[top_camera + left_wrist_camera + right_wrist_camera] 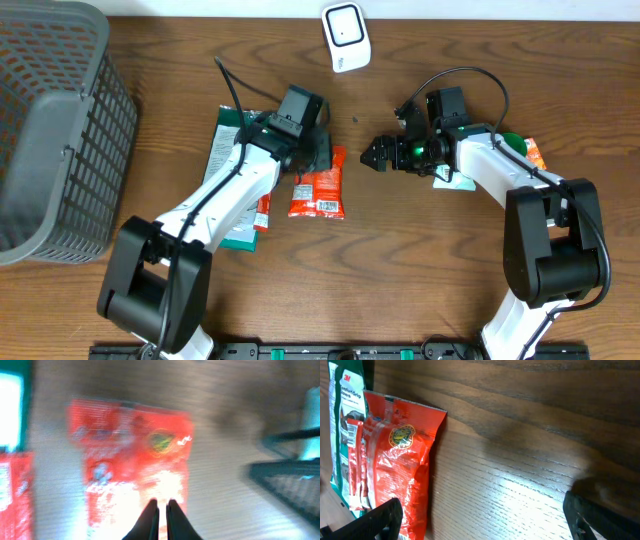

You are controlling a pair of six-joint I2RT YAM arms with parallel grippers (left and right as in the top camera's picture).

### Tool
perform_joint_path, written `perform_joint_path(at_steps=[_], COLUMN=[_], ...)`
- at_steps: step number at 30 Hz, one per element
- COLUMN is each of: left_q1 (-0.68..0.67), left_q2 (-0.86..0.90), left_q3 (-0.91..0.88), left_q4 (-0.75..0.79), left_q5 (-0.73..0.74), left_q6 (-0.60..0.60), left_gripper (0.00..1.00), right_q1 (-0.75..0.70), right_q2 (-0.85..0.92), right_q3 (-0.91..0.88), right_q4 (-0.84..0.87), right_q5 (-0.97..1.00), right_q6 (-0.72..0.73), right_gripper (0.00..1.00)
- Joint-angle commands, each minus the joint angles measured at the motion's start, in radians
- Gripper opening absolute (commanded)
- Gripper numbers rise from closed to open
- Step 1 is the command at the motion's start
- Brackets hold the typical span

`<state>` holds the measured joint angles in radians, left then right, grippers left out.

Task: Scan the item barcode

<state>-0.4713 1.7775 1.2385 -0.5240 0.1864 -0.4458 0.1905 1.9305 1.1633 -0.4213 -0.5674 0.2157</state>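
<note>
Red foil pouch (320, 192), crinkled, glossy; flat on grained wooden table (420, 262)

Motion blur — glare on red packet (132, 460)

Robot, two arms, matched pair.
Left arm (225, 195): white shells, black joint housings, thin black left cable (228, 85) off the wrist.
Right arm (495, 170): same white and black, black right cable (470, 75) arched over the wrist, green light (405, 151) by the black right gripper (366, 155).
Left gripper (161, 505): slim, black, tapered fingers (151, 516).
</note>
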Motion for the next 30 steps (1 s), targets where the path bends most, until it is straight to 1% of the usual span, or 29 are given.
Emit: perform_joint_path(at_steps=[1,4,7,13,16,19,22,25,30], left_q1=[0.006,0.005,0.005,0.005,0.005,0.007,0.007,0.008,0.008], left_q2=[0.027,0.029,0.033,0.035,0.035,0.018,-0.026,-0.101,-0.105], left_q3=[-0.029,-0.056,-0.084,-0.194,-0.231,-0.217,-0.179,-0.159,-0.163], left_q4=[-0.076,-0.112,-0.109,0.024,0.064,0.039,-0.004,-0.011,0.010], left_q5=[-0.071,-0.064,-0.065,-0.088,-0.094,-0.095,-0.133,-0.159,-0.158], left_q6=[-0.001,-0.002,-0.002,-0.002,-0.008,-0.008,-0.008,-0.008,-0.008], left_gripper=[0.09,0.09,0.09,0.09,0.09,0.09,0.09,0.09,0.09], right_q1=[0.008,0.009,0.010,0.010,0.014,0.029,0.038,0.053,0.083], right_q2=[-0.012,-0.012,-0.012,-0.012,-0.012,-0.012,-0.012,-0.012,-0.012], right_q3=[-0.003,-0.003,-0.003,-0.003,-0.003,-0.003,-0.003,-0.003,-0.003], right_q4=[0.000,0.001,0.000,-0.003,-0.008,-0.009,-0.006,-0.005,-0.038], right_q5=[-0.002,-0.002,-0.002,-0.002,-0.002,-0.002,-0.002,-0.002,-0.018], right_q6=[-0.011,-0.011,-0.011,-0.011,-0.011,-0.011,-0.011,-0.010,0.089], right_gripper=[0.98,0.98,0.98,0.97,0.97,0.97,0.97,0.97,0.94])
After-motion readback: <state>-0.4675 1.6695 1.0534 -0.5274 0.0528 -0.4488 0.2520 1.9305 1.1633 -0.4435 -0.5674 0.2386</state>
